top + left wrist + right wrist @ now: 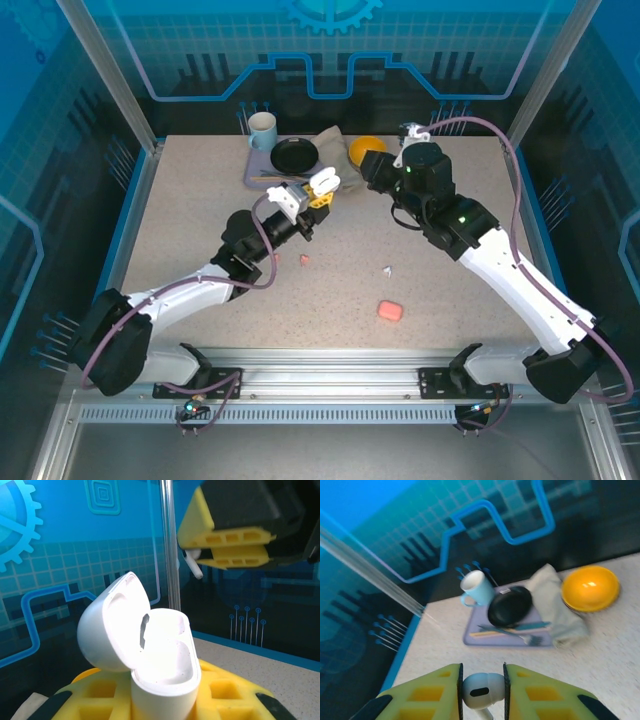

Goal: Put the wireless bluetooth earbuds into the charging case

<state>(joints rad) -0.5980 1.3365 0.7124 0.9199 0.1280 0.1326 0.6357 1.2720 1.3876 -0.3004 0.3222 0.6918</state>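
The left end effector (316, 192) is clamped on the white case (322, 182), which is held raised over the desk (200, 230). In the left wrist view the case is seen upright between the yellow fingers (230, 695), with its lid (112, 630) swung open and tilted back to the left.

The right end effector (482, 692) is closed on a white earbud (481, 687), which is gripped by its head between the two yellow fingers. From the left wrist camera this end effector is seen above and to the right of the open case, apart from it, and the earbud's stem is seen sticking out at the fingers' left end.

A loose earbud (387, 269), also white, and a pink earbud (304, 259) are lying on the desk between the arms. A pink case (390, 311) is lying shut nearer the front edge.

At the far side a tray (472, 637) is loaded with a cup (476, 587), a black plate (510, 605) and cutlery (515, 629). A cloth (555, 605) is draped at its right edge, and a yellow bowl (590, 587) is set just beyond it.
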